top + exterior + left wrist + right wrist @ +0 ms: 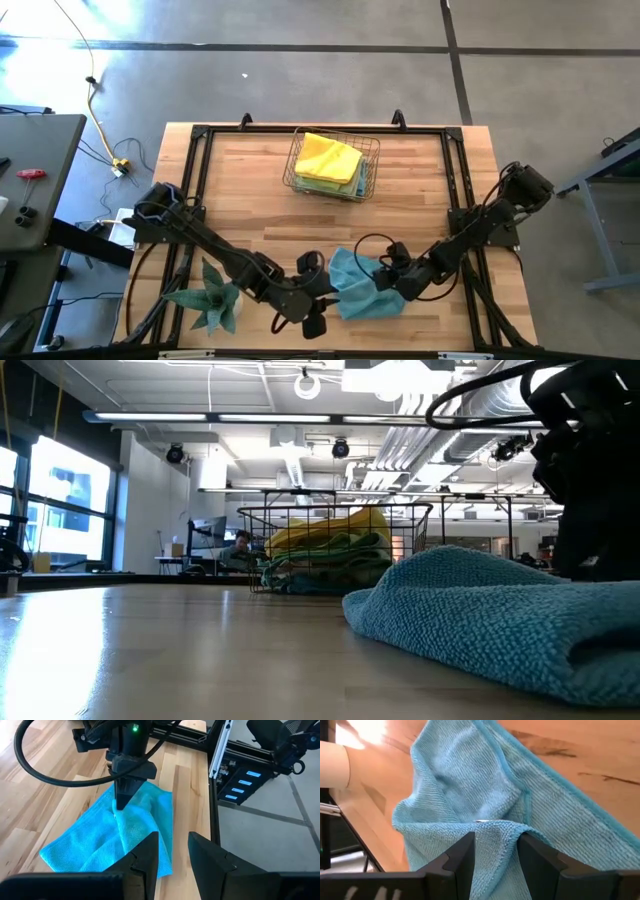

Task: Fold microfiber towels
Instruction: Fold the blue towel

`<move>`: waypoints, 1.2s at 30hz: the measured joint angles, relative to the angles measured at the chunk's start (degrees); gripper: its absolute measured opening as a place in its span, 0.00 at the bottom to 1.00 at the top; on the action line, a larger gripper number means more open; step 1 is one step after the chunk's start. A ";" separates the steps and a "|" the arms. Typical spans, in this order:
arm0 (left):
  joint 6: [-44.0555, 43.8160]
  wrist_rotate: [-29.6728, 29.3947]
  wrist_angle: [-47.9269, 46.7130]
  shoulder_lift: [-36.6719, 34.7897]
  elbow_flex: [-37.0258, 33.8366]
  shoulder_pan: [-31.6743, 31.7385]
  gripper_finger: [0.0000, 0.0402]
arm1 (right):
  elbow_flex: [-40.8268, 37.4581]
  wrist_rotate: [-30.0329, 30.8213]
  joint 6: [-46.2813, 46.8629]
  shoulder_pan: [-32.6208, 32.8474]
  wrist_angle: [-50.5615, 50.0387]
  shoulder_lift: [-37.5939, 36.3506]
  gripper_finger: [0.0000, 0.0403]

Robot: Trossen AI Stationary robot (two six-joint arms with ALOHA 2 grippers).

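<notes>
Open table (250, 190) between the wire basket (333, 165) and plant (212, 298).

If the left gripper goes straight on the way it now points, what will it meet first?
Probably the blue towel: it lies right ahead of the left gripper, whose jaws stand apart. Just beyond, the right gripper presses on that towel.
</notes>
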 joint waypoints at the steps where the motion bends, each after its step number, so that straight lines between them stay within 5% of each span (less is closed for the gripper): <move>1: 0.01 0.00 -0.01 0.00 0.00 0.00 0.24 | 0.00 0.31 -0.11 0.00 -0.02 0.00 0.34; 11: 0.22 0.04 -0.02 0.00 0.00 0.00 0.24 | 0.00 2.96 -4.17 0.00 1.44 0.00 0.31; 19: 0.15 0.13 -0.02 0.00 0.00 -0.04 0.24 | 0.00 3.03 -5.66 0.00 1.46 0.00 0.02; 24: 0.20 0.13 -0.02 -0.02 0.00 -0.46 0.24 | -0.04 4.02 -6.27 0.00 3.42 0.00 0.02; 36: -0.95 -0.86 -0.05 -0.04 0.00 -1.90 0.24 | -0.04 12.09 -22.41 -3.78 26.50 0.00 0.00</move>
